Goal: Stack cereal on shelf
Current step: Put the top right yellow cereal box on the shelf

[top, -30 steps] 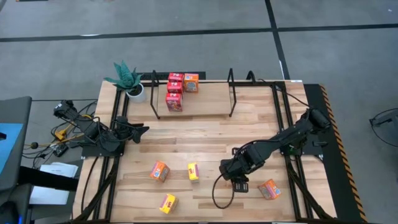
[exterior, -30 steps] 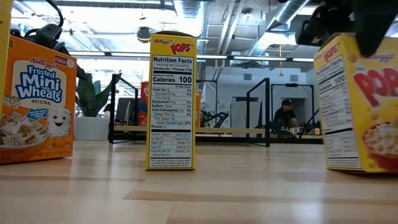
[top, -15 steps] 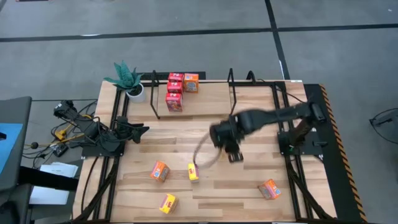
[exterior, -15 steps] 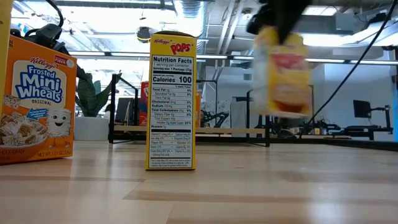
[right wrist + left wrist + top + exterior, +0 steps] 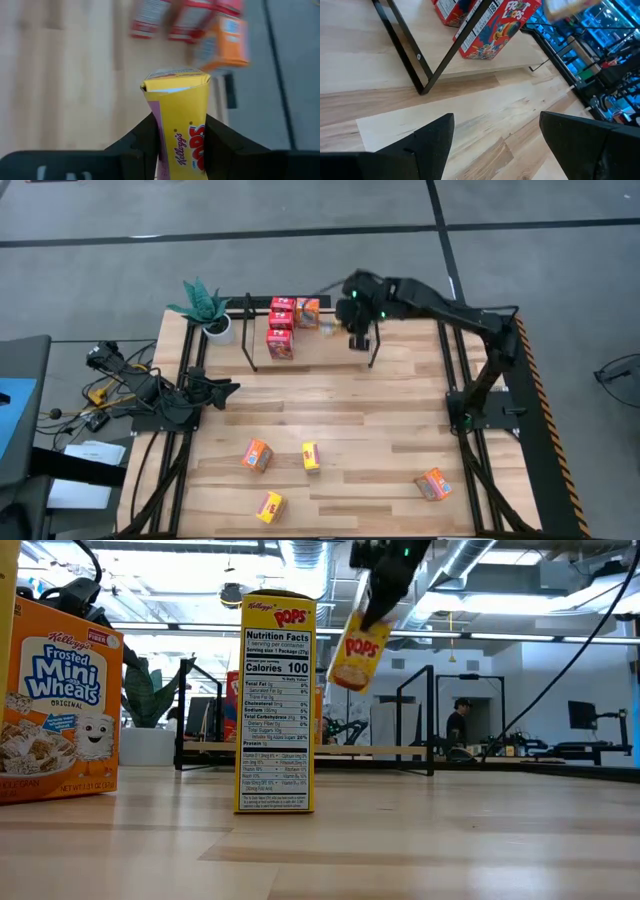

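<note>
Cereal is being carried to the shelf [image 5: 372, 330]: the right gripper [image 5: 358, 330] is pinching a yellow box [image 5: 181, 117] by its narrow sides, jaws closed on it, so its length sticks out ahead, toward the red boxes [image 5: 281, 330] and orange box [image 5: 307, 312] already shelved. Its side is reading "Kellogg's" and what looks like "Pops", half hidden. On the table [image 5: 340, 410], a second yellow box [image 5: 276, 705] is showing "Pops" and "Nutrition Facts", another orange box [image 5: 58, 715] "Frosted Mini Wheats". The left gripper [image 5: 495, 137] is waiting, jaws wide and holding nothing, a "Froot Loops" box [image 5: 492, 27] ahead of them.
</note>
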Controlling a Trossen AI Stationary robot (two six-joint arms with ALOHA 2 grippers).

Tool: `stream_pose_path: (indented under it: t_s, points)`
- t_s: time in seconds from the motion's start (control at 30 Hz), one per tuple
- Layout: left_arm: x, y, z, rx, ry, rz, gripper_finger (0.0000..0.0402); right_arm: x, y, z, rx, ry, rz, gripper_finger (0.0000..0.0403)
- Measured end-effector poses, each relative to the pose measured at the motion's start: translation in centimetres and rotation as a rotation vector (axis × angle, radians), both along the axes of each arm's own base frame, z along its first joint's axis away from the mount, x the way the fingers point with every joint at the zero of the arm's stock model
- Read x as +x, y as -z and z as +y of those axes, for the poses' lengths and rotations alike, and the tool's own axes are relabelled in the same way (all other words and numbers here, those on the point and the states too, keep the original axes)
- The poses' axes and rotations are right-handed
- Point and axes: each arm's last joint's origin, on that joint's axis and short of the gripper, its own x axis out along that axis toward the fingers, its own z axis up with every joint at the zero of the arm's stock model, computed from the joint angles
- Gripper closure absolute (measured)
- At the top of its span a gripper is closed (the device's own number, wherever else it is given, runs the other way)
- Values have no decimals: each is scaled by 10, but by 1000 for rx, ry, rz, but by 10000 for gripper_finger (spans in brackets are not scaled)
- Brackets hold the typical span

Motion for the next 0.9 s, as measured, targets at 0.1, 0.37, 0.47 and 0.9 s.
stream_pose_path:
  t_s: [0.1,0.37,0.47,0.9]
  points:
    - [0,0,0,-14,-12,-14,116,-3,7,-29,-33,35,4,257]
    - [-1,-1,1,-42,-63,-61,116,-1,49,-78,16,41,143,257]
    - [-1,-1,2,-43,-95,-85,116,5,53,-86,30,7,180,260]
    - [-2,-2,3,-33,-146,-119,116,38,67,-126,117,-17,235,256]
